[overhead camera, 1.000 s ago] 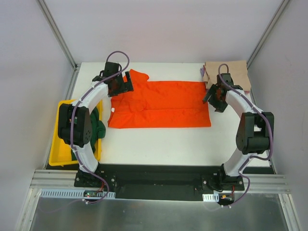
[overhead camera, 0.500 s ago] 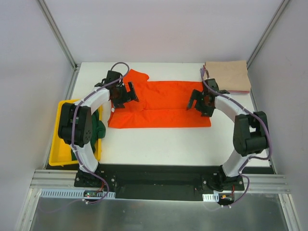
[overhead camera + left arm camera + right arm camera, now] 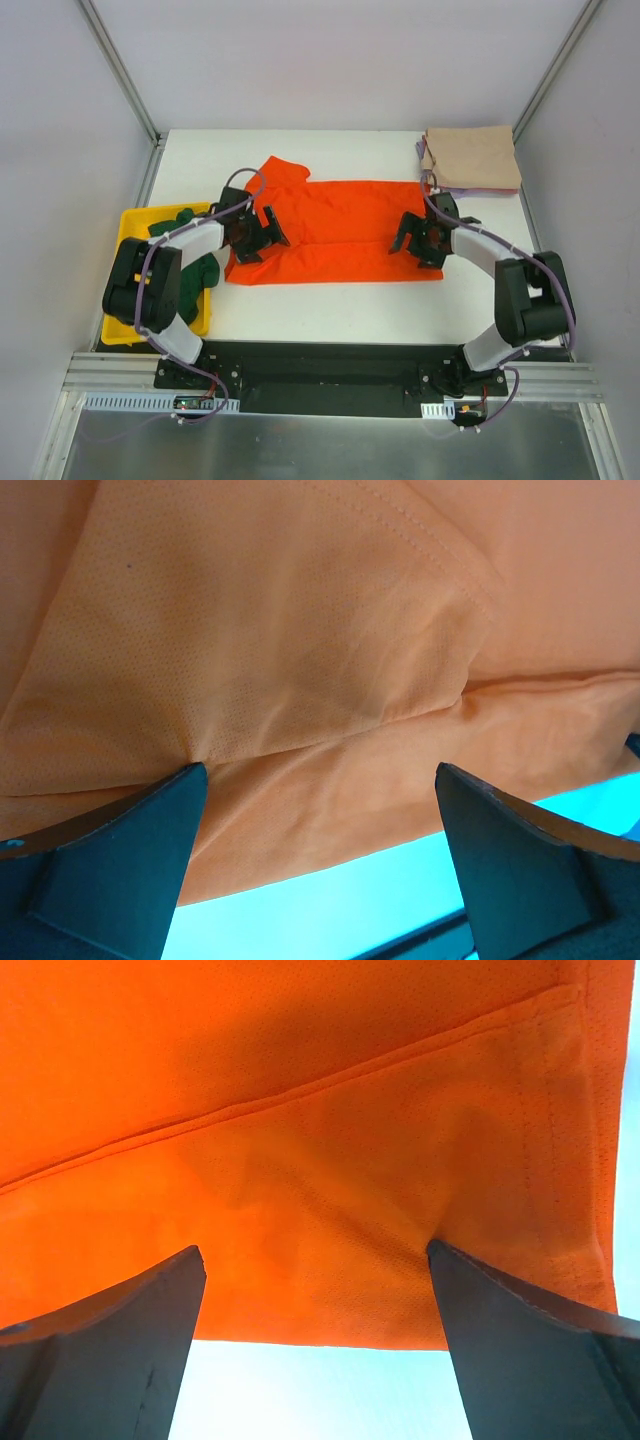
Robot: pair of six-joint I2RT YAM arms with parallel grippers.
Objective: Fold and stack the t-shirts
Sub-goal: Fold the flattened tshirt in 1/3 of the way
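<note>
The bare table (image 3: 330,305) in front of the orange t-shirt (image 3: 340,220) lies open from side to side. So does the strip behind it, between the bunched sleeve and the tan t-shirt (image 3: 475,158) folded in the far right corner. On the left, the yellow tray (image 3: 128,228) heaped with the dark green t-shirt (image 3: 205,270) blocks that edge. The left gripper (image 3: 257,235) and right gripper (image 3: 416,244) crowd the orange shirt's two ends; its middle is free.
</note>
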